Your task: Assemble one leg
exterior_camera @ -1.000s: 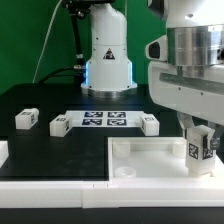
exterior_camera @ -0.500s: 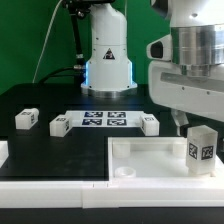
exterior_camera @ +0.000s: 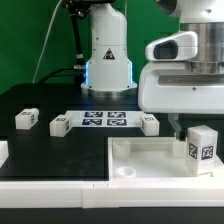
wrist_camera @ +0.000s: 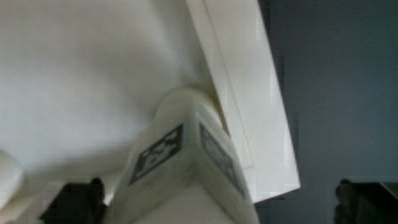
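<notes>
One leg [exterior_camera: 203,148], a chunky white block with a tag on its face, stands upright on the large white slab [exterior_camera: 150,160] at the exterior view's right. My gripper [exterior_camera: 198,120] hangs just above it, open, touching nothing. In the wrist view the leg [wrist_camera: 187,150] stands between my dark fingertips [wrist_camera: 80,200], which are spread wide and clear of it, with the slab's raised edge [wrist_camera: 240,80] alongside. Three other legs lie on the black table: one at the left [exterior_camera: 26,118], and one at each end of the marker board [exterior_camera: 58,125] [exterior_camera: 150,123].
The marker board [exterior_camera: 104,120] lies flat mid-table. The arm's white base [exterior_camera: 107,60] stands behind it. A white part [exterior_camera: 3,150] sits at the exterior view's left edge. A white rim [exterior_camera: 60,190] runs along the front.
My gripper has let go of the leg. The leg stays standing on the slab.
</notes>
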Robot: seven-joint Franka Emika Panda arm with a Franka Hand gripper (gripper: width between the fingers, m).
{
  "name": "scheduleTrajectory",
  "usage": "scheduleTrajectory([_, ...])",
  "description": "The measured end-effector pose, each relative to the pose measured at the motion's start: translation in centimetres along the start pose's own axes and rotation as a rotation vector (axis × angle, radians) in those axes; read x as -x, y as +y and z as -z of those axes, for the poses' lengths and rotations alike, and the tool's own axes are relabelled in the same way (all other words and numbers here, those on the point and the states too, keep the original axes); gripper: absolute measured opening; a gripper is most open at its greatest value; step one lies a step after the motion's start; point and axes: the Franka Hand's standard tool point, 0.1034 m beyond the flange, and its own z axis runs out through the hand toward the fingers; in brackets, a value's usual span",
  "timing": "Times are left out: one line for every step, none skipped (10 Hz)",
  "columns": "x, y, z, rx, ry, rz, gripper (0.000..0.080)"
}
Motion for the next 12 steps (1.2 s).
scheduleTrajectory([0.00, 0.06, 0.07, 0.007, -0.006, 0.113, 0.0649])
scheduleTrajectory([-0.02, 0.14, 0.09, 0.017, -0.006, 0.230, 0.0649])
scheduleTrajectory([-0.08, 0.39, 0.09, 0.021, -0.008, 0.365, 0.0649])
scheduleTrajectory([-0.19, 0.72, 0.10, 0.022, -0.009, 0.450, 0.0649])
scheduleTrajectory([-0.19, 0.70, 0.09, 0.021, -0.009, 0.456, 0.0649])
scheduleTrajectory([-0.18, 0.69, 0.09, 0.021, -0.009, 0.452, 0.0559])
scheduleTrajectory([-0.18, 0.69, 0.09, 0.020, -0.008, 0.428, 0.0376])
scheduleTrajectory([-0.19, 0.70, 0.09, 0.021, -0.008, 0.405, 0.0376])
scheduleTrajectory([-0.21, 0.76, 0.10, 0.018, -0.008, 0.369, 0.0291])
scheduleTrajectory([-0.28, 0.91, 0.12, 0.010, -0.007, 0.239, 0.0291])
scheduleTrajectory([-0.21, 0.92, 0.07, 0.002, -0.010, 0.032, 0.0291])
scheduleTrajectory([-0.18, 0.96, 0.06, 0.006, -0.010, -0.165, 0.0291])
